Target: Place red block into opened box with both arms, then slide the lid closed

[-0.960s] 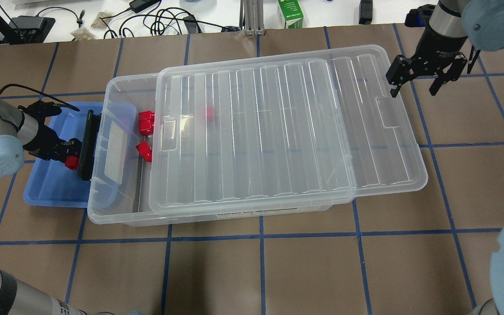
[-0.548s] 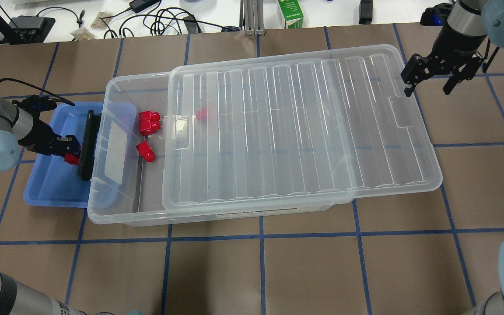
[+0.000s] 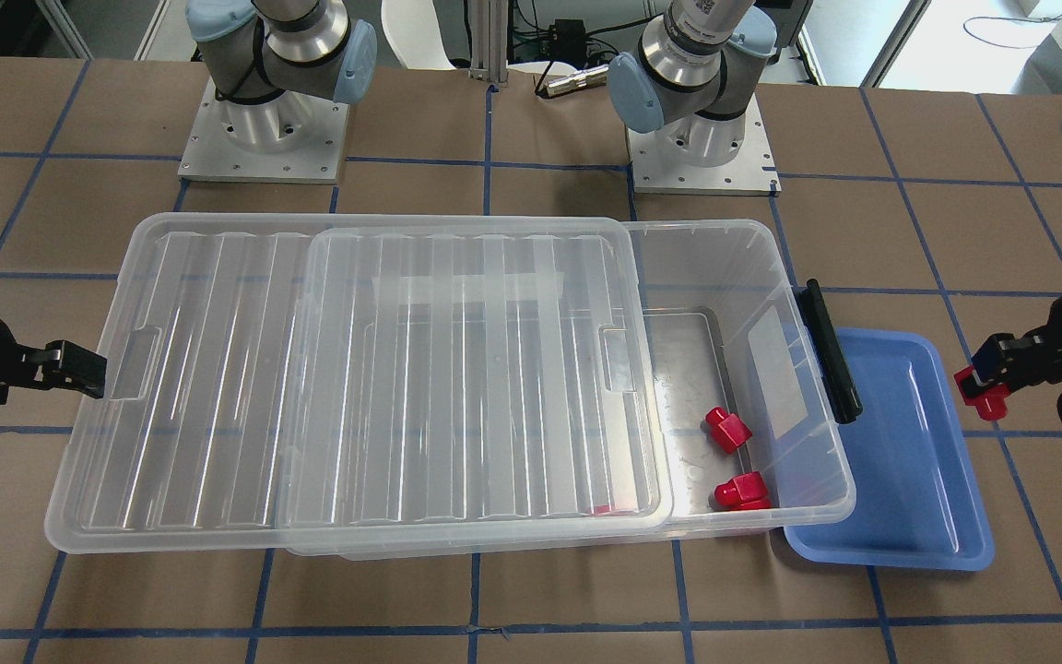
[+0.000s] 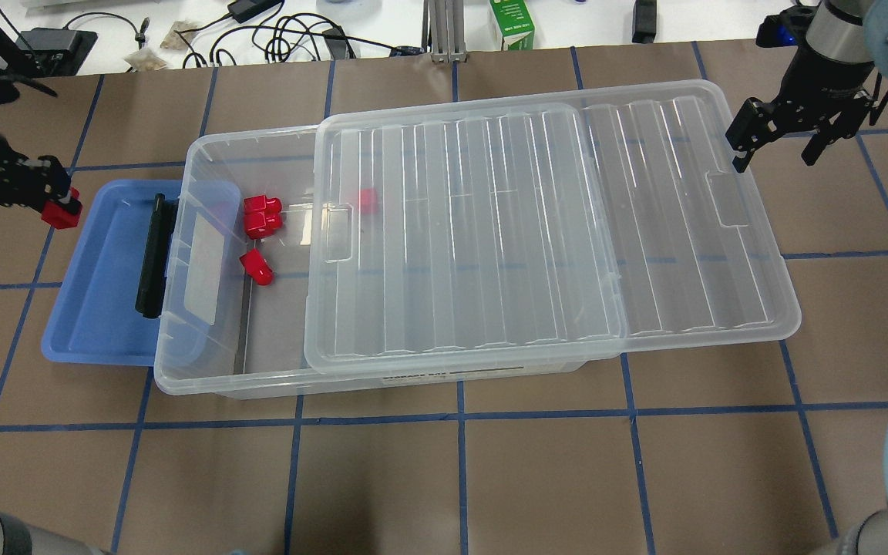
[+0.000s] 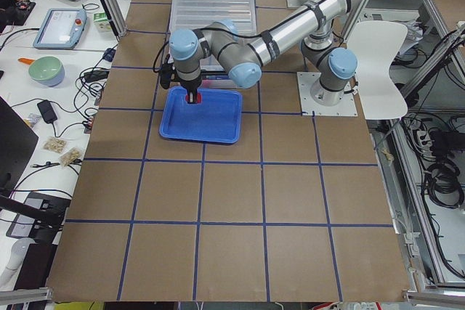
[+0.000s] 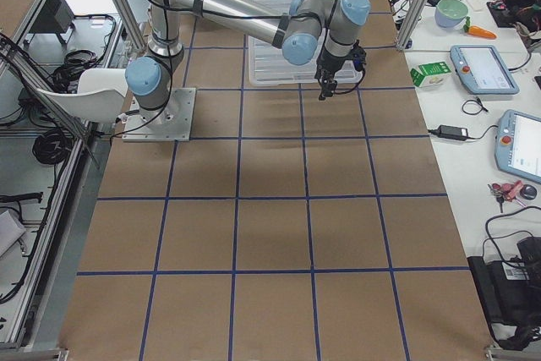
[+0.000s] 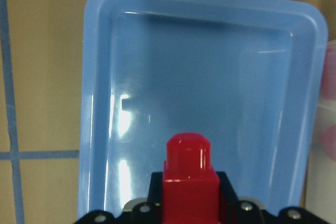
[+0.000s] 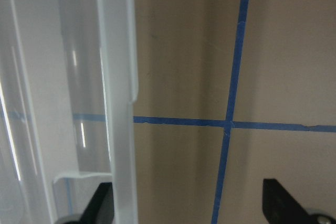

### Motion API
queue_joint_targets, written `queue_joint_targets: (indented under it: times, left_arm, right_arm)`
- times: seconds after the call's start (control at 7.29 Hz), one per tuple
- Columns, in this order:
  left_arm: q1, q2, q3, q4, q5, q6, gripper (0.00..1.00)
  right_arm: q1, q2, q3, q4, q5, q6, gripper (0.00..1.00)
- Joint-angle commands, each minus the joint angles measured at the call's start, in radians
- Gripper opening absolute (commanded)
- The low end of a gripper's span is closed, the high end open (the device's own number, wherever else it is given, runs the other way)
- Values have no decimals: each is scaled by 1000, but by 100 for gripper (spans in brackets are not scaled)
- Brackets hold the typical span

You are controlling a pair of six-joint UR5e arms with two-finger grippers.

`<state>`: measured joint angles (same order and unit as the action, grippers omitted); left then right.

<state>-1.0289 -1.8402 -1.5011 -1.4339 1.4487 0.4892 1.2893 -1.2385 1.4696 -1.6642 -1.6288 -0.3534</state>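
My left gripper (image 4: pixel 57 206) is shut on a red block (image 4: pixel 62 215), held up over the outer end of the blue tray (image 4: pixel 97 308); the left wrist view shows that red block (image 7: pixel 191 182) between the jaws above the tray (image 7: pixel 210 77). The clear box (image 4: pixel 205 370) stands open at its left end with several red blocks (image 4: pixel 261 223) inside, one of them under the lid. The ribbed lid (image 4: pixel 552 231) sits shifted right and overhangs the box. My right gripper (image 4: pixel 779 142) is open at the lid's right edge, and the lid rim (image 8: pixel 118 77) runs beside one fingertip (image 8: pixel 102 203).
A black latch (image 4: pixel 153 254) sits on the box's left end, above the tray. Cables, a green carton (image 4: pixel 512 23) and other gear lie on the white bench behind the table. The arm bases (image 3: pixel 264 129) stand behind the box in the front-facing view.
My left gripper has risen out of the tray with the red block and drawn away from the box. The right gripper moved right, and the lid slid right with it.
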Motion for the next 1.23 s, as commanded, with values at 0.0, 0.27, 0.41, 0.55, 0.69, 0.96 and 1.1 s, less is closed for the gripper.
queue_joint_targets:
  times: [0.0, 0.27, 0.41, 0.55, 0.69, 0.96, 1.1]
  left_arm:
    - [-81, 79, 64, -129, -5, -110, 6]
    - [-222, 87, 39, -132, -8, -297, 6]
    - [-314, 87, -29, -90, 4, -332, 6]
    - [-370, 75, -116, 91, 4, -384, 6]
    - [-390, 78, -208, 236, 5, -423, 6]
    - [-408, 91, -351, 358, 4, -434, 6]
    - [-415, 87, -396, 384, 4, -446, 6]
  right_arm:
    - [-1, -1, 0, 0, -6, -3, 100]
    - [-1, -1, 1, 0, -12, -4, 100]
    - [-1, -1, 2, 0, -16, -4, 100]
    - [-1, -1, 3, -2, -13, -3, 100]
    - [1, -1, 2, -2, -14, -4, 100]
    - [1, -1, 5, -5, -22, -3, 100]
    - [2, -2, 3, -2, -43, -3, 100]
